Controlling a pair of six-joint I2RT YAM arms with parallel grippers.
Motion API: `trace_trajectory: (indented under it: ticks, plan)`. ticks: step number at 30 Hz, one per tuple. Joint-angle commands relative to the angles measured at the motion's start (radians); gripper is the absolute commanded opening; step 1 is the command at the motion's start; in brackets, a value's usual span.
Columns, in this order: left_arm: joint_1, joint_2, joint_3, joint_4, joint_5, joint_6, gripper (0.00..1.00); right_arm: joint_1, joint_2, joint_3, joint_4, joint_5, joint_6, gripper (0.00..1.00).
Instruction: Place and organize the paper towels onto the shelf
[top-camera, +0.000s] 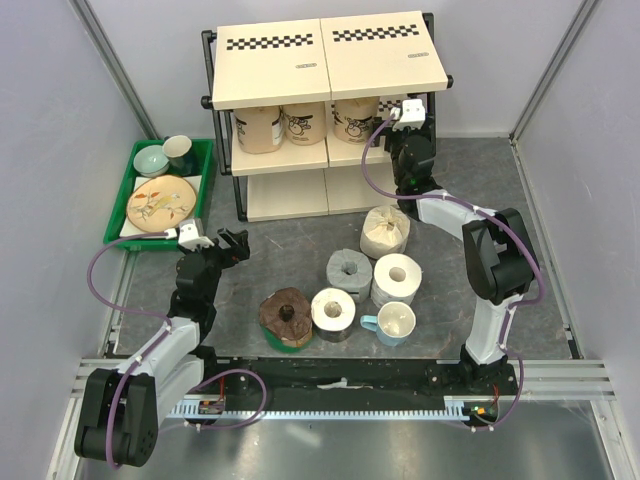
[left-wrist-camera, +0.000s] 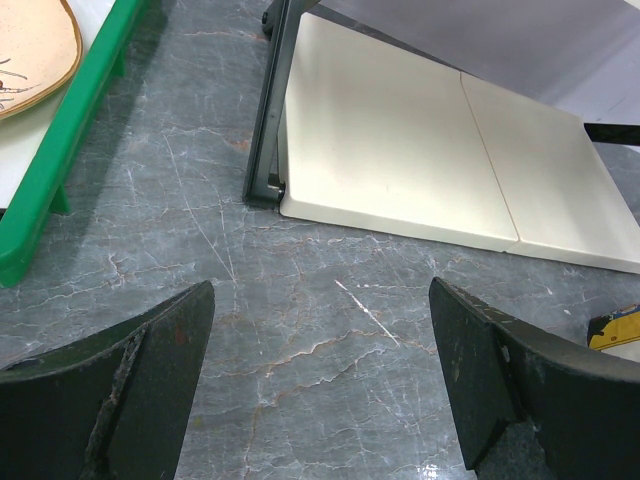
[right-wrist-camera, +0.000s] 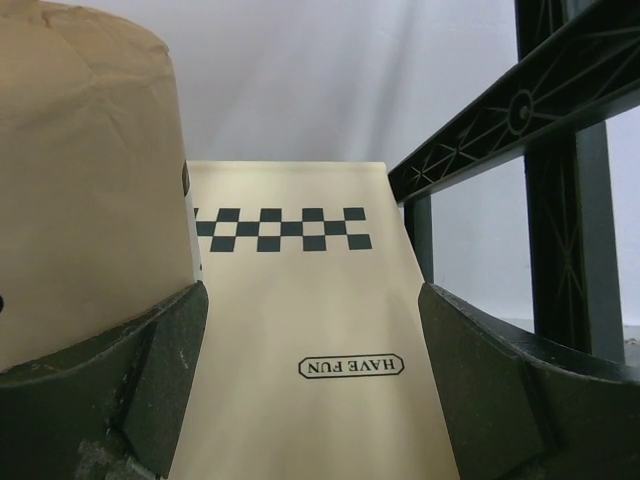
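Observation:
The shelf (top-camera: 330, 60) stands at the back. Three tan paper towels (top-camera: 304, 122) sit side by side on its middle tier. Several more rolls stand on the table: a cream one (top-camera: 385, 230), a grey one (top-camera: 349, 268), two white ones (top-camera: 397, 278) and a dark brown one (top-camera: 287, 316). My right gripper (top-camera: 400, 135) reaches into the middle tier, open and empty (right-wrist-camera: 312, 400), with a tan roll (right-wrist-camera: 85, 170) just left of its left finger. My left gripper (top-camera: 235, 245) hovers open over bare table (left-wrist-camera: 320, 380), in front of the shelf's bottom board (left-wrist-camera: 400, 150).
A green tray (top-camera: 165, 185) of dishes sits at the left, its rim (left-wrist-camera: 70, 130) close to my left gripper. A white mug with a blue handle (top-camera: 393, 322) stands among the loose rolls. The shelf's black side frame (right-wrist-camera: 520, 110) rises right of my right gripper.

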Motion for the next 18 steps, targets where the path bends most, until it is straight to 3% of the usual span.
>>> trace_trajectory:
  ticks: [1, 18]
  plan:
    - [0.0, -0.001, 0.013, 0.038, -0.008, -0.022, 0.95, -0.001, 0.022, 0.029, 0.014, -0.064, 0.002, 0.95]
    - [0.0, -0.001, 0.012, 0.038, -0.008, -0.021, 0.95, 0.001, 0.014, 0.018, 0.021, -0.146, 0.011, 0.95]
